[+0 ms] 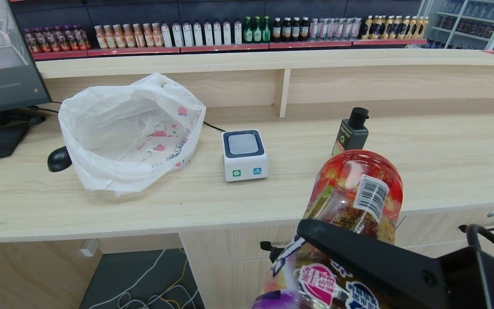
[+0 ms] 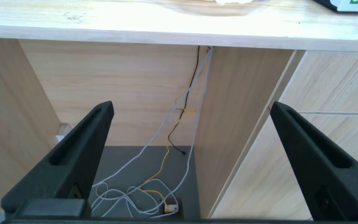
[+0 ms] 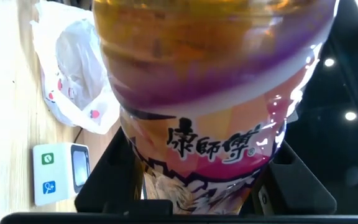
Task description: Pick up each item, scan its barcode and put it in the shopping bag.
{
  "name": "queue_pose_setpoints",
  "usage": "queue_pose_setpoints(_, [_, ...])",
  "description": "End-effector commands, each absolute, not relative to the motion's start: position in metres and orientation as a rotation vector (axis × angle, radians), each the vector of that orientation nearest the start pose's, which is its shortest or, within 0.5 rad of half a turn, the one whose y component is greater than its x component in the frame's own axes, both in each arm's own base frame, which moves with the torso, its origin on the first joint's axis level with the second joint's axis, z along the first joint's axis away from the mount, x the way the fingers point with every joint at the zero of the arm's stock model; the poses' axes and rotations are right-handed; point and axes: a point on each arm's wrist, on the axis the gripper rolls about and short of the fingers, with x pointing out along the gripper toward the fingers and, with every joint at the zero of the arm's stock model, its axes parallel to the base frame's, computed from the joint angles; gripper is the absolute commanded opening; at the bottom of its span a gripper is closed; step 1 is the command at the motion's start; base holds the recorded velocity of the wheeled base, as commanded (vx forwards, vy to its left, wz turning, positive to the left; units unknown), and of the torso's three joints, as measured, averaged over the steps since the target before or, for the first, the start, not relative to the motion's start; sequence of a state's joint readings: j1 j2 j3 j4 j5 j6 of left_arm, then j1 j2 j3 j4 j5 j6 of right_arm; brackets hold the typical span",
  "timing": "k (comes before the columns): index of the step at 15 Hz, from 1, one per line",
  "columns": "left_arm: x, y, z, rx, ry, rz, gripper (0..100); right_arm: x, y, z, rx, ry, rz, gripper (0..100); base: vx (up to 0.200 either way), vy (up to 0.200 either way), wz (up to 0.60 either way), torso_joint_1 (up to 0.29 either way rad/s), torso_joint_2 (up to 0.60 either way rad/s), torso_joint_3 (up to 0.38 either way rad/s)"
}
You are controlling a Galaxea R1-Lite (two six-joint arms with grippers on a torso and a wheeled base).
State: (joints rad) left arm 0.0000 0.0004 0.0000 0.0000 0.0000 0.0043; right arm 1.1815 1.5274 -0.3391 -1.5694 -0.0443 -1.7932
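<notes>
Bright, even light, seemingly from overhead; lamps (image 3: 351,116) glare white past the bottle (image 3: 197,93). The bag (image 1: 131,128) casts a soft shadow on the table (image 1: 272,197) (whose front edge bows with lens distortion). It is dimmer beneath the table.

We see a pale wooden bench (image 1: 444,163). On it sit an open white shopping bag (image 1: 131,133), a black mouse (image 1: 59,159) just beside the bag's left, a white scanner box (image 1: 245,154) near its right, and an upright dark bottle (image 1: 351,131) farther right.
</notes>
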Motion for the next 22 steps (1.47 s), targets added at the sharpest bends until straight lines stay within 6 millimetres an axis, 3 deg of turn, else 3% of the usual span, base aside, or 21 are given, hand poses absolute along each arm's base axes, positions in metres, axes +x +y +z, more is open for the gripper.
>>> queue_pose_setpoints(1, [-0.023,0.0,0.075,0.005,0.0,0.0,100,0.085,0.202,0.202,-1.331,-1.167,0.5,0,0.0,0.0,0.0,0.0,0.0,0.0])
queue_pose_setpoints(6, [-0.023,0.0,0.075,0.005,0.0,0.0,100,0.095,0.196,0.192,-1.161,-0.979,0.601,0,0.0,0.0,0.0,0.0,0.0,0.0])
queue_pose_setpoints(11, [-0.023,0.0,0.075,0.005,0.0,0.0,100,0.098,0.191,0.186,-0.755,-0.733,0.758,0,0.0,0.0,0.0,0.0,0.0,0.0])
queue_pose_setpoints(17, [-0.023,0.0,0.075,0.005,0.0,0.0,100,0.113,0.198,0.212,-0.19,-0.466,0.56,0,0.0,0.0,0.0,0.0,0.0,0.0])
queue_pose_setpoints(22, [-0.023,0.0,0.075,0.005,0.0,0.0,100,0.163,0.166,0.211,0.088,-0.366,0.376,0,0.0,0.0,0.0,0.0,0.0,0.0])
